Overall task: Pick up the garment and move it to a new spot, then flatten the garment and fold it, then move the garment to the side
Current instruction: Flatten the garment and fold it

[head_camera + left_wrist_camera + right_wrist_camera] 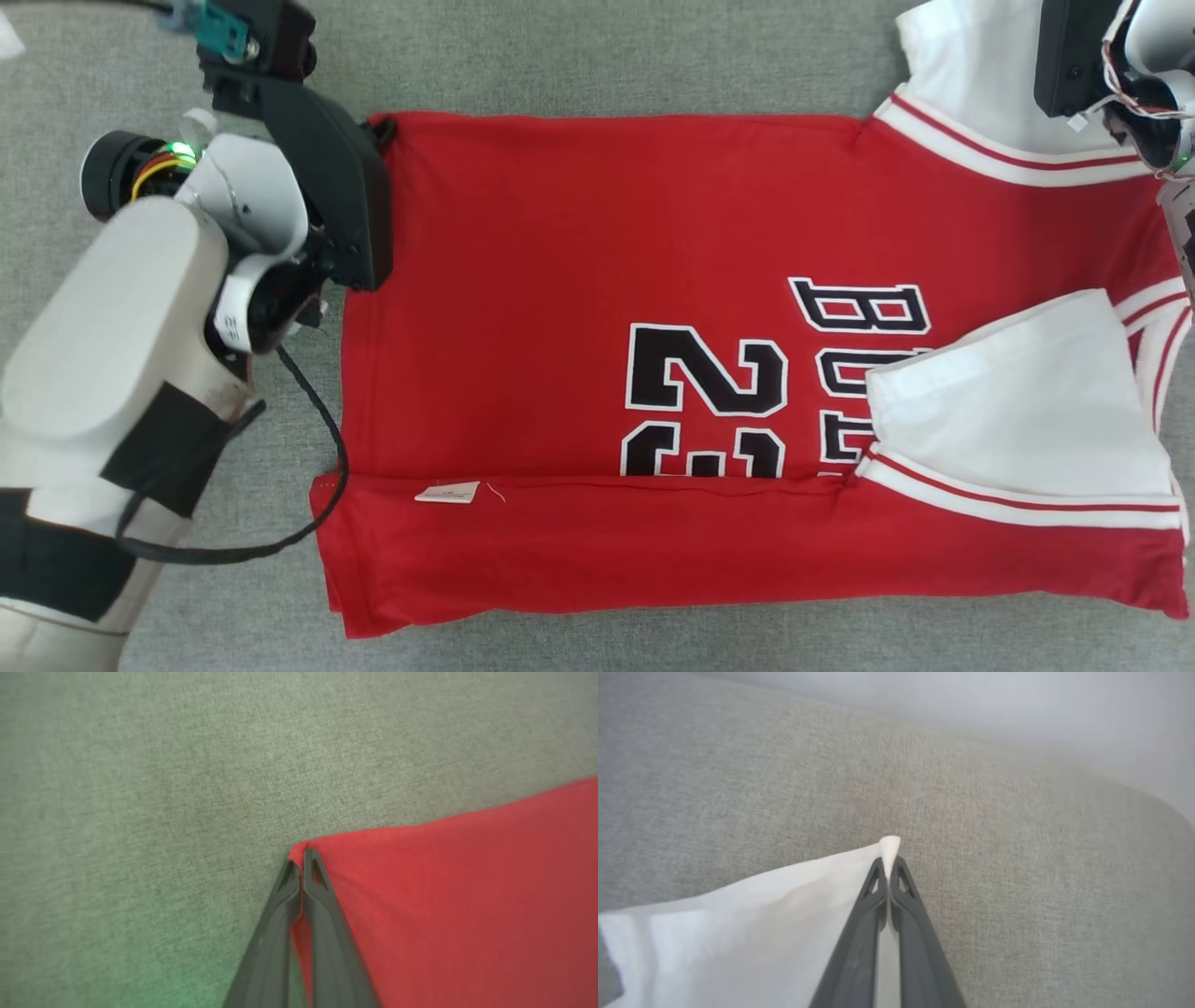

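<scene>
The garment (579, 280) is a red jersey with white sleeves and black lettering, spread across the grey cloth surface, its near long edge folded over. In the left wrist view my left gripper (301, 856) is shut on the garment's (458, 896) red corner. From the head view that corner is the far left one, just beyond the left gripper's black housing. My right gripper (888, 865) is shut on the tip of the white sleeve (752, 924). That sleeve (980, 84) lies at the far right in the head view, beside the right arm's wrist.
Grey fabric surface (607, 56) lies all round the garment. A black cable (322, 439) from my left arm loops over the garment's near left corner. A pale edge (1064, 714) bounds the surface beyond the right gripper.
</scene>
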Robot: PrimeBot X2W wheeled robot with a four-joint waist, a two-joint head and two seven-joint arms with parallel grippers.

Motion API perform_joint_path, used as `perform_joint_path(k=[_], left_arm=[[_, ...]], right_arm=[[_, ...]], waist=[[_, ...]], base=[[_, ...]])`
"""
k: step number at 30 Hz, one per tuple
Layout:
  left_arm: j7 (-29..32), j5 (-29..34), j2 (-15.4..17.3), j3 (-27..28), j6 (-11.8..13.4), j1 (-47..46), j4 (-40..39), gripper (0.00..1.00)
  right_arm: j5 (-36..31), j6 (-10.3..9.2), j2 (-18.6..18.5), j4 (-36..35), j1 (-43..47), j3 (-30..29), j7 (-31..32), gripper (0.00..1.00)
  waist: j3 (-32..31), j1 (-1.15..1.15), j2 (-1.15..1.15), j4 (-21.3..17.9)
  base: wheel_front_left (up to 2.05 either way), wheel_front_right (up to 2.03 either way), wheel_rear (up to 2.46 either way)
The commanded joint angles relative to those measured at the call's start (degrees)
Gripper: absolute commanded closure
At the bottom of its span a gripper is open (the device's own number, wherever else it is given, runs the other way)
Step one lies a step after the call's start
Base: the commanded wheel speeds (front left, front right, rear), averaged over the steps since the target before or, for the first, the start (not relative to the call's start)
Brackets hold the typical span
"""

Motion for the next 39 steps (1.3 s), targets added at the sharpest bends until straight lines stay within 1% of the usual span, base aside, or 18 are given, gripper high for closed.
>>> perform_joint_path(k=[1,4,6,10,11,14,20,24,28,31,34,39], left_arm=[[-1.6,0.9,-0.9,-1.1,0.3,2.8,1.6,1.0],[-6.1,2.2,-1.2,-0.9,0.2,2.9,2.7,1.0],[-8.2,2.8,-1.4,-1.2,-0.6,3.5,3.6,1.0],[-12.0,3.8,-1.9,-1.9,-1.6,4.5,4.5,1.0],[-12.0,3.8,-1.9,-1.9,-1.6,4.5,4.5,1.0],[-14.6,5.3,-1.6,-3.5,-2.8,5.7,4.2,1.0],[-22.0,9.2,0.1,-6.2,-3.9,9.7,2.5,1.0],[-27.4,10.8,1.0,-6.9,-3.3,13.4,0.8,1.0],[-31.5,11.4,1.6,-7.4,-2.3,17.7,-0.4,1.0],[-34.4,11.8,1.9,-7.4,-0.8,20.6,-0.6,1.0],[-36.0,11.3,2.1,-7.3,0.5,23.6,0.3,1.0],[-38.0,10.3,2.0,-6.9,1.6,27.1,1.6,1.0]], right_arm=[[-0.6,0.02,0.0,-0.4,1.0,0.2,-1.5,1.0],[-0.4,0.02,0.3,-1.1,2.1,0.9,-4.1,1.0],[0.3,0.02,0.2,-1.5,3.2,1.9,-4.7,1.0],[3.3,0.02,-0.9,-4.0,6.0,4.4,-6.3,1.0],[3.3,0.02,-0.9,-4.0,6.0,4.4,-6.3,1.0],[6.2,0.02,-3.0,-7.4,9.2,6.8,-7.1,1.0],[12.7,0.02,-9.1,-16.6,17.6,11.5,-7.3,1.0],[15.9,0.02,-14.2,-23.3,24.4,12.2,-7.7,1.0],[17.4,0.02,-18.6,-28.9,31.2,10.8,-6.9,1.0],[18.9,0.02,-20.0,-32.9,36.7,9.4,-4.6,1.0],[20.1,0.02,-20.6,-37.1,41.9,7.2,-2.1,1.0],[19.7,0.02,-21.0,-42.9,49.4,3.1,2.1,1.0]], waist=[[-0.7,-0.01,-0.01,-0.3],[-2.0,-0.01,-0.01,-0.5],[-3.2,-0.01,-0.01,-0.6],[-5.8,-0.01,-0.01,-0.7],[-5.8,-0.01,-0.01,-0.7],[-8.0,-0.01,-0.01,-0.5],[-12.3,-0.01,-0.01,-0.6],[-14.8,-0.01,-0.01,-0.3],[-17.1,-0.01,-0.01,-0.1],[-18.7,-0.01,-0.01,-0.2],[-20.0,-0.01,-0.01,-0.4],[-21.0,-0.01,-0.01,-0.9]], base=[[0.0,0.0,0.0],[0.0,0.0,0.0],[0.0,0.0,0.0],[0.0,0.0,0.0],[0.0,0.0,0.0],[0.0,0.0,0.0],[0.0,0.0,0.0],[0.0,0.0,0.0],[0.0,0.0,0.0],[0.0,0.0,0.0],[0.0,0.0,0.0],[0.0,0.0,0.0]])
